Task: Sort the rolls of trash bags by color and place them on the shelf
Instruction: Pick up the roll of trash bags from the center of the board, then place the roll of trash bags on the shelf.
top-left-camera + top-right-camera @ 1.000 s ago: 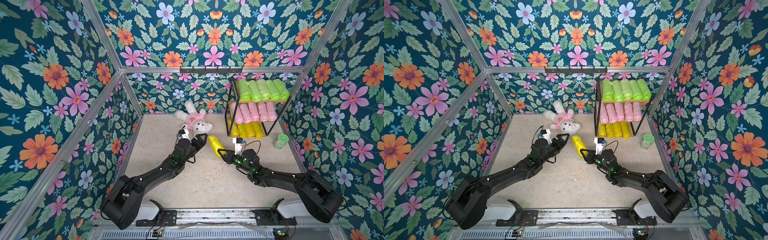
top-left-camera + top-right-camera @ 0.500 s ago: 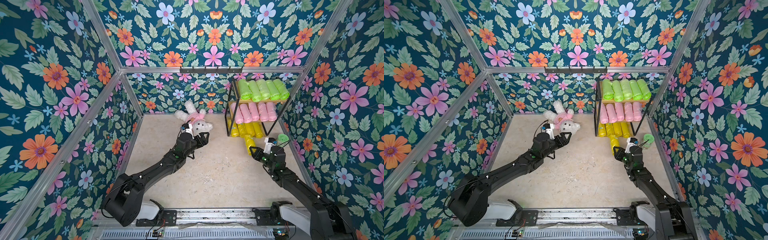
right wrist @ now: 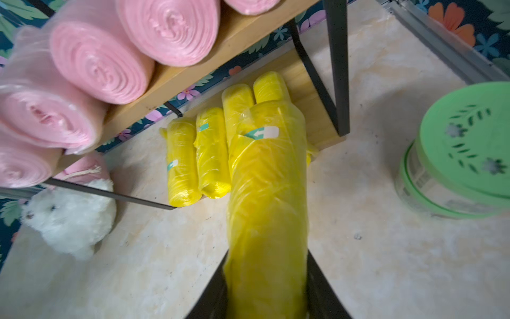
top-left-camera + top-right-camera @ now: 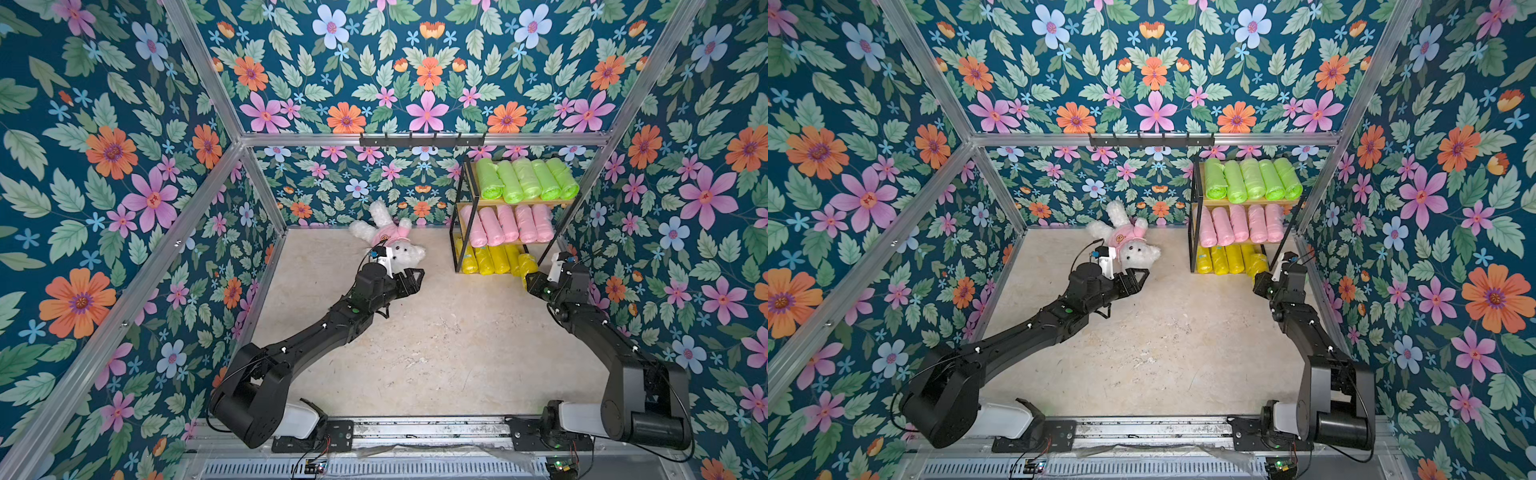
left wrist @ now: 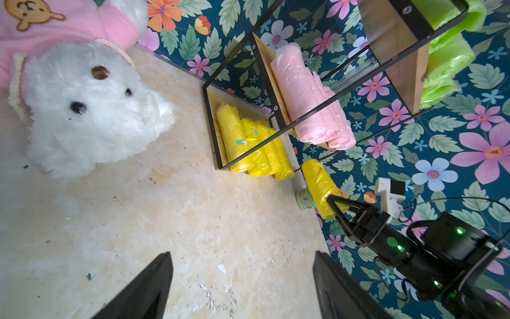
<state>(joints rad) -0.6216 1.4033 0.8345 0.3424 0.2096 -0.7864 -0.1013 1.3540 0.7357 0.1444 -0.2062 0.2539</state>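
yellow roll [image 3: 267, 207] is clamped in right gripper [image 3: 267, 256], jaws narrow on its near end. its far end points into the bottom tier of the shelf [image 4: 536, 203], beside four yellow rolls [image 4: 486, 259] lying there; contact with them unclear. green rolls [image 4: 525, 178] fill the top tier, pink rolls [image 4: 505, 224] the middle. left gripper [image 5: 242, 276] is spread wide, empty, over bare floor [image 4: 436, 353] near the plush bear [image 4: 395, 249]. green jar [image 3: 463, 152] sits on the floor just beside the shelf.

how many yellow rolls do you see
5: four yellow rolls lie together on the shelf's bottom board; the fifth is in the right pincer, next to them. None seems hidden.
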